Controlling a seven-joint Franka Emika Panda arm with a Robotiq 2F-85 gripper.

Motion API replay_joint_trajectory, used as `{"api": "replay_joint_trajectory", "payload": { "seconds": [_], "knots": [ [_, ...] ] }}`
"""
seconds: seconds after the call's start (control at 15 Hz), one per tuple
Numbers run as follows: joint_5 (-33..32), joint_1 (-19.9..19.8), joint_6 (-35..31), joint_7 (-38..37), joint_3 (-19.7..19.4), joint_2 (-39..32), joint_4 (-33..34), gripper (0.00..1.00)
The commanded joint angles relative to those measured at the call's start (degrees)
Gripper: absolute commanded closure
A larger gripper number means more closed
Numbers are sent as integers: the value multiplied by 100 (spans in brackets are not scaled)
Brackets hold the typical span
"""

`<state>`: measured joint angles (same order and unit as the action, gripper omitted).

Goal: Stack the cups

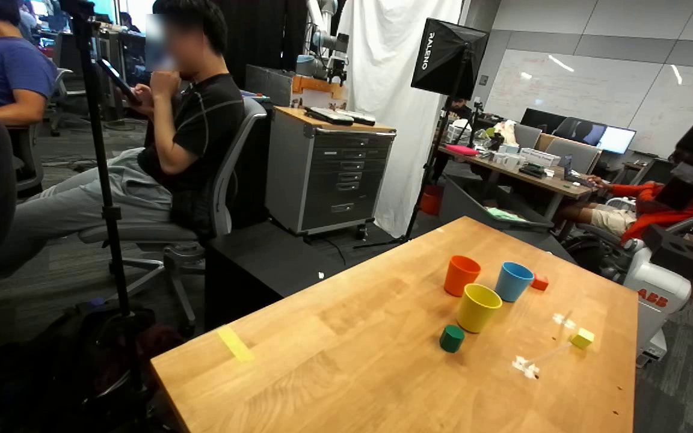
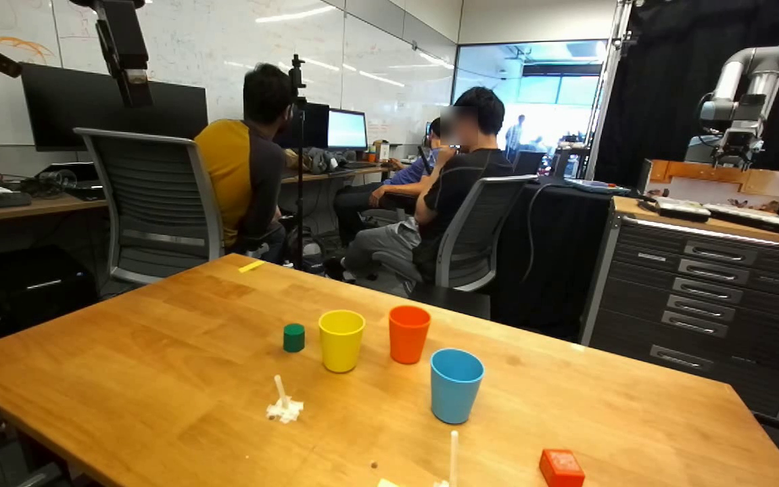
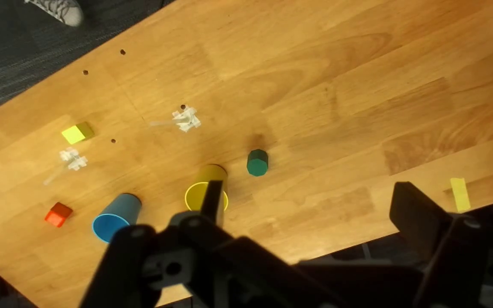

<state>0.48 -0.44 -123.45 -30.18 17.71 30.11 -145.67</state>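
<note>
Above the table (image 3: 336, 107), your gripper (image 3: 309, 190) hangs spread wide and empty; descend off-centre and you could knock the yellow cup (image 2: 341, 346) into the orange cup (image 2: 408, 339).

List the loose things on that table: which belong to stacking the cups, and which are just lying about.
For the stacking:
orange-red cup
yellow cup
blue cup

Just lying about:
green faceted block
yellow block
red block

The desk (image 1: 346, 343) is smooth, softly glossy wood; the yellow cup (image 2: 341, 348), orange-red cup (image 2: 408, 339) and blue cup (image 2: 455, 396) look like smooth plastic; the curtain (image 1: 382, 120) is creased cloth.
</note>
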Motion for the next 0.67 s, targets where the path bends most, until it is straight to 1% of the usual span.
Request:
{"api": "replay_joint_trajectory", "payload": {
  "seconds": [0.0,0.33,0.47,0.6],
  "knots": [
    [-63,105,14,-48,-99,-17,9,0],
    [-63,105,14,-48,-99,-17,9,0],
    [-293,-6,-384,-244,10,23,-155,0],
    [-462,-116,-743,-408,7,-60,-186,0]
  ]
}}
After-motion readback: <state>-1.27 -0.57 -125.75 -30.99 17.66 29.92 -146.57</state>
